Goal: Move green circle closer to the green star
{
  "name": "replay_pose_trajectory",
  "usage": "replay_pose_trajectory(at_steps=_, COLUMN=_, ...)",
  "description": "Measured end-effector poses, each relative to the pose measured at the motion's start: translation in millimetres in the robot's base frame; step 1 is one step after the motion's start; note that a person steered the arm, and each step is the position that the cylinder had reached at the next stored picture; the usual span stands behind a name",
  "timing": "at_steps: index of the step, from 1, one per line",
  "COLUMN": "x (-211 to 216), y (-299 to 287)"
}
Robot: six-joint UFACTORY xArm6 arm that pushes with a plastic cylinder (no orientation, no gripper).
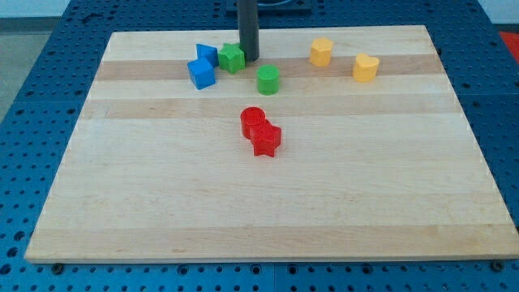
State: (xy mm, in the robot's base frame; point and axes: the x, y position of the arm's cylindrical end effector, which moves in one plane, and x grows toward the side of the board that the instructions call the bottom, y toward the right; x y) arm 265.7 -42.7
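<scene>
Green circle (268,79) clear; my tip (248,58) hides green star's (232,57) edge.

My tip (249,58) sits near the view's top, touching or just beside the green star (232,57) on its right side. Green circle (268,79) is just below-right of the tip, near the star but apart from it. Two blue blocks left of the star: one (207,55) touching it, shape unclear, and a blue cube (201,73) below that. Red circle (253,122) and red star (266,139) touch each other mid-board (162,203). Two yellow blocks at the view's upper right, well apart from the greens: a hexagon-like one (321,52) and a heart-like one (366,67).
</scene>
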Motion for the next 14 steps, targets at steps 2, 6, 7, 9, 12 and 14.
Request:
replay_pose_trajectory(at_steps=2, x=3, y=28)
replay_pose_trajectory(at_steps=6, x=74, y=72)
replay_pose_trajectory(at_steps=7, x=55, y=51)
replay_pose_trajectory(at_steps=9, x=70, y=39)
replay_pose_trajectory(at_steps=12, x=75, y=28)
replay_pose_trajectory(at_steps=14, x=75, y=1)
